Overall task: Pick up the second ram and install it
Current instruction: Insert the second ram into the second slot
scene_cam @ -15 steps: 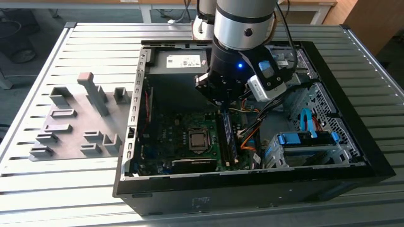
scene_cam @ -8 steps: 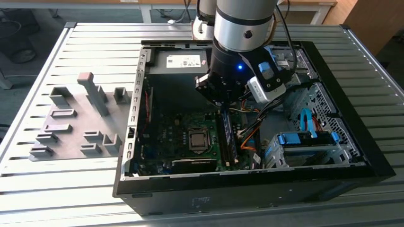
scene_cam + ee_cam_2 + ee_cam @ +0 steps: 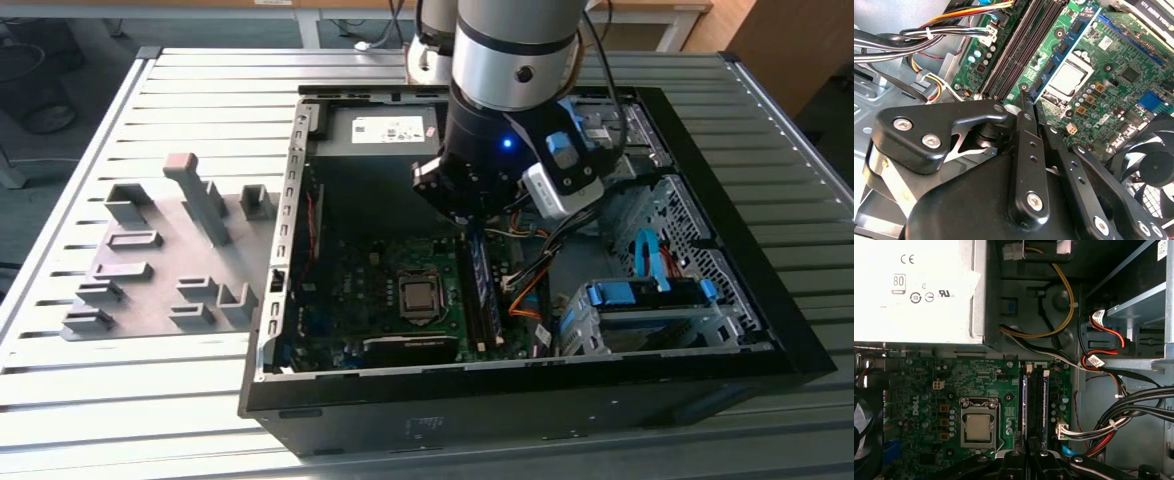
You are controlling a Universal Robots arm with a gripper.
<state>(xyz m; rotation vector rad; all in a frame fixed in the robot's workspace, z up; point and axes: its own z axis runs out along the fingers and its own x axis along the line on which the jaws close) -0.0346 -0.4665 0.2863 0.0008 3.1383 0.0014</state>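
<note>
The second ram (image 3: 1061, 47) is a thin blue-green stick with black chips. It stands on edge above the motherboard, also seen from above in the first wrist view (image 3: 1025, 405) and as a dark strip in the exterior view (image 3: 479, 292). My gripper (image 3: 1035, 107) reaches down into the open computer case (image 3: 287, 250), and its black fingers (image 3: 1024, 112) are closed on the stick's near end. In the first wrist view the gripper (image 3: 1027, 456) straddles that same stick. In the exterior view the gripper (image 3: 470, 225) hangs under the arm.
The processor (image 3: 976, 427) lies right beside the slots. Cable bundles (image 3: 1114, 425) run on the slots' other side. The power supply (image 3: 380, 128) fills the case's far end, with blue drive-bay latches (image 3: 641, 293) at the exterior view's right. A grey holder tray (image 3: 147, 270) sits outside the case.
</note>
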